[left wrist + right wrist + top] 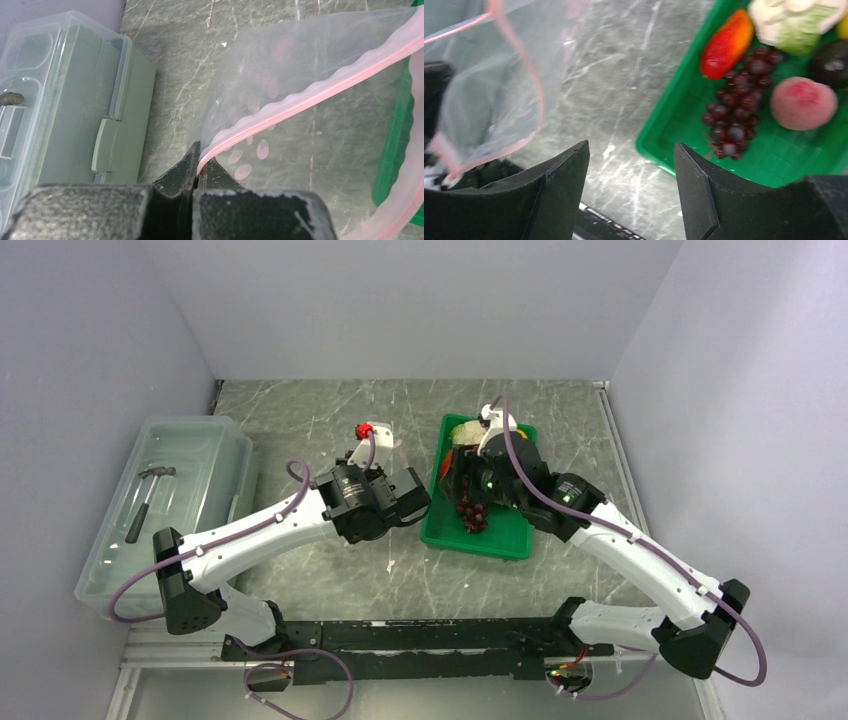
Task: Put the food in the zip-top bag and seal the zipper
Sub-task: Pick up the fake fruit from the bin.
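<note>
My left gripper (198, 162) is shut on one end of the pink zipper (320, 92) of the clear zip-top bag (300, 145) and holds the bag's mouth up beside the green tray (500, 540). My right gripper (631, 145) is open and empty, over the tray's left edge, between the bag (489, 100) and the food. In the tray lie the purple grapes (736, 117), a red-orange piece (726, 45), a pale green-white leafy vegetable (796, 22) and a pink piece (803, 102). In the top view the left gripper (425, 502) and right gripper (452, 485) are close together.
A large translucent bin (200, 455) with a hammer (148, 495) on its lid stands at the left. A small red piece (364, 430) is fixed on top of my left gripper. Grey walls close in the table on three sides.
</note>
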`<state>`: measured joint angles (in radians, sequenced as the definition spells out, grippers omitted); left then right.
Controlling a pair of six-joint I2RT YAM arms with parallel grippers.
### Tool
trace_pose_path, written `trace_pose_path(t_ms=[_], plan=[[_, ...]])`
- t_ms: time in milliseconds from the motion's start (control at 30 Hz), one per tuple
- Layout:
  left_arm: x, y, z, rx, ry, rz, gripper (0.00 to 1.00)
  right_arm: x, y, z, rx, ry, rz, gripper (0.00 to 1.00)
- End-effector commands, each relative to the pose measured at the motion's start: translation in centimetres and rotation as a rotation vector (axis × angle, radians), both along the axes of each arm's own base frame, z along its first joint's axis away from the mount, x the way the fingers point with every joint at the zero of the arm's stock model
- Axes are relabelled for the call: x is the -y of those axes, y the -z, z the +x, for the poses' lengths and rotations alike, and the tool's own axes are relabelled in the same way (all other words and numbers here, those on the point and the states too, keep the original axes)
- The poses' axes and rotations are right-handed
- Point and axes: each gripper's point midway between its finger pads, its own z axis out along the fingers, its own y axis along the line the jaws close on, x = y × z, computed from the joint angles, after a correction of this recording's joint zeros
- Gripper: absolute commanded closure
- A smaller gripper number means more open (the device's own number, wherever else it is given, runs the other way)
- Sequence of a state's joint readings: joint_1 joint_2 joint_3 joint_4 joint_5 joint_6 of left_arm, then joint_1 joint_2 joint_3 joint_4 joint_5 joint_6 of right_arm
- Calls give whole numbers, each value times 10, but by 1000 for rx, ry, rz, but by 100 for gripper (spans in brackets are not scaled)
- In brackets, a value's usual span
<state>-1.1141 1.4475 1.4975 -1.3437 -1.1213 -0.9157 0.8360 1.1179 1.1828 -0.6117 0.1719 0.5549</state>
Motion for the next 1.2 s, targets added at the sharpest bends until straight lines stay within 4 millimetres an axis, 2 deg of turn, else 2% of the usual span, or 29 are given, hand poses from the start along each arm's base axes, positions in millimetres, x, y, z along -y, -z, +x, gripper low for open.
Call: trace_pose_path(t_ms=[0,100,200,433,800,1167], plan=[[-1,-5,2,20,7,-10,100,47,7,21,11,119,-115,33],[-1,-5,1,15,11,-14,100,70,29,34,-22,176,-144,32],[0,-4,1,7,23,-12,100,84,45,42,-41,223,-179,25],[0,-3,-2,-4,48,-34,100,113,87,62,-99,342,-273,17],[1,-2,-6,-18,80,-70,100,129,130,90,-182,419,-303,11],[1,-3,-8,-19,104,-102,100,135,157,120,-244,454,-327,11]])
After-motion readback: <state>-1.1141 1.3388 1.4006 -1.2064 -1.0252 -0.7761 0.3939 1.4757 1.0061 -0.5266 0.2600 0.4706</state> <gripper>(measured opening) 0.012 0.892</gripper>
